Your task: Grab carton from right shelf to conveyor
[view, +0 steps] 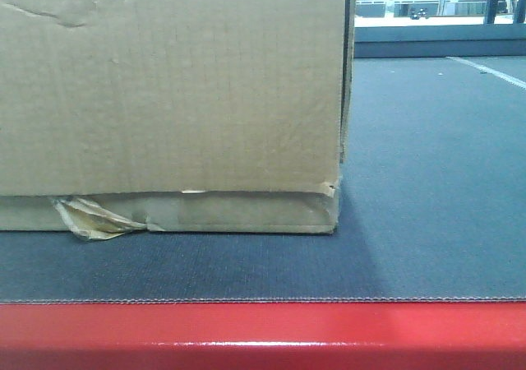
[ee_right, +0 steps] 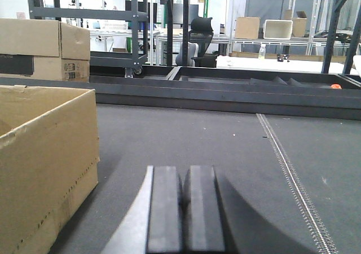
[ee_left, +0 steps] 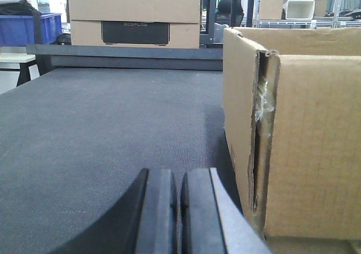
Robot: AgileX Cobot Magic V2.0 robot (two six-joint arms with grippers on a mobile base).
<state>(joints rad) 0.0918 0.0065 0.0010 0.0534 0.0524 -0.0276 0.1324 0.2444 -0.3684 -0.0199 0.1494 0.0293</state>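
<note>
A brown cardboard carton [view: 168, 99] with a torn bottom edge stands on the dark grey conveyor belt [view: 427, 181], close in front of the front camera. My left gripper [ee_left: 179, 178] is shut and empty, low over the belt just left of the carton's left end [ee_left: 293, 135]. My right gripper [ee_right: 183, 175] is shut and empty, low over the belt to the right of the carton's right end [ee_right: 45, 163]. Neither gripper touches the carton.
A red edge [view: 263, 333] runs along the belt's near side. A second carton with a black label [ee_left: 134, 14] stands beyond the belt; it also shows in the right wrist view [ee_right: 42, 48]. A belt seam [ee_right: 290, 175] runs on the right. Shelves and an office chair [ee_right: 197, 36] stand behind.
</note>
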